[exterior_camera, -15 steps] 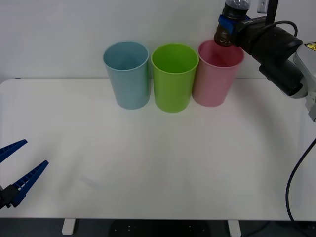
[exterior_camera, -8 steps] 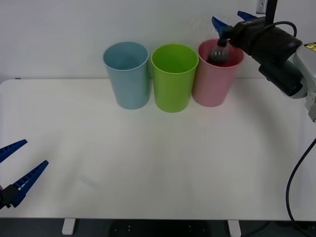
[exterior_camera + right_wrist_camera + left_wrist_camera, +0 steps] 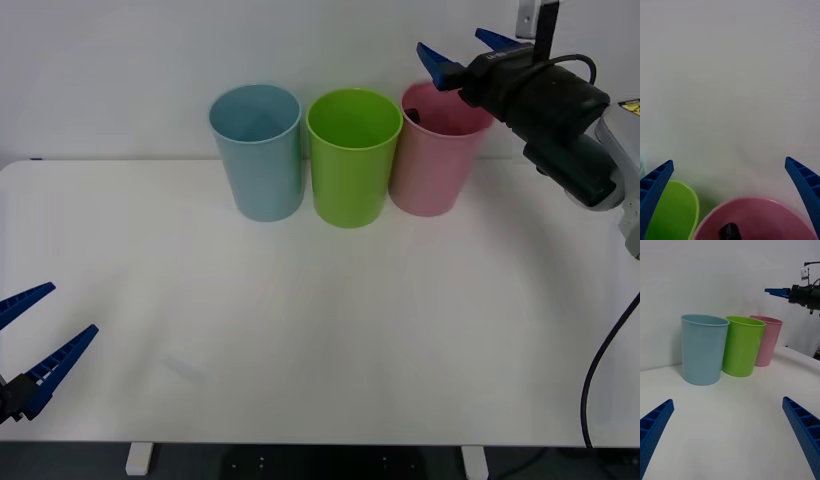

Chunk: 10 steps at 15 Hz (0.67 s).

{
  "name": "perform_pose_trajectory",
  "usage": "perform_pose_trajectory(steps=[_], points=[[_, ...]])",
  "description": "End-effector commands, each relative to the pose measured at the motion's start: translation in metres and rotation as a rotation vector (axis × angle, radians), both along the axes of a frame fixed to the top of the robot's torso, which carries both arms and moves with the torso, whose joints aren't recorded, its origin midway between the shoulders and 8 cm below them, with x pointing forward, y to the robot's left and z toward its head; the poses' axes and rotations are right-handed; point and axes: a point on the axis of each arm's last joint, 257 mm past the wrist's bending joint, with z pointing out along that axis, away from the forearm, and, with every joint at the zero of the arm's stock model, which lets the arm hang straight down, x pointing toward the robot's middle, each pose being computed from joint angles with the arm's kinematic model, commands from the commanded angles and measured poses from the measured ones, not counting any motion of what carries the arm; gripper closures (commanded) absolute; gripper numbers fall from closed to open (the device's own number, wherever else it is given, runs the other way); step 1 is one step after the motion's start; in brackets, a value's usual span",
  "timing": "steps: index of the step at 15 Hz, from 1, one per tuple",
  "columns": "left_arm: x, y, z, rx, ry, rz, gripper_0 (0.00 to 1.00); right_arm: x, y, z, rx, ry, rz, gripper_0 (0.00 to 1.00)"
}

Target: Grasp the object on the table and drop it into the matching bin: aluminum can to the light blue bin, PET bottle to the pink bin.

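Observation:
The PET bottle [image 3: 730, 231] lies inside the pink bin [image 3: 756, 217], with just its black cap end showing; in the front view it is a dark spot [image 3: 414, 115] under the rim of the pink bin [image 3: 432, 165]. My right gripper [image 3: 465, 50] hangs open above that bin's mouth, its blue fingers [image 3: 655, 187] spread wide and holding nothing. The light blue bin [image 3: 258, 150] stands at the left of the row on the table [image 3: 320, 320]. My left gripper [image 3: 40, 335] stays open and idle at the table's front left corner.
A lime green bin [image 3: 352, 155] stands between the light blue and pink bins, the three touching or nearly so. A white wall rises right behind them. The left wrist view shows the same row of bins [image 3: 742, 345] and the right gripper [image 3: 780, 291] above the pink one.
The right gripper went from shut on the bottle above the pink bin to open; the bottle fell into the bin. The left arm has not moved.

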Motion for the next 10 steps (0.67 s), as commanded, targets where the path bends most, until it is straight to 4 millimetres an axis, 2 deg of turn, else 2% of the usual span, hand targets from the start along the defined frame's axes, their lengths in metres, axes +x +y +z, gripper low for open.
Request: perform_pose_trajectory(steps=[1, 5, 10], points=[[0.000, 0.000, 0.000, 0.000, 0.000, 0.000, 0.00, -0.024, 0.004, -0.003, -0.007, -0.024, 0.031, 0.00], [0.000, 0.000, 0.000, 0.000, 0.000, 0.000, 0.00, -0.061, 0.009, -0.016, -0.016, -0.034, 0.084, 0.00], [0.000, 0.000, 0.000, 0.000, 0.000, 0.000, 0.00, -0.112, 0.009, -0.042, -0.050, -0.015, 0.209, 0.00]])
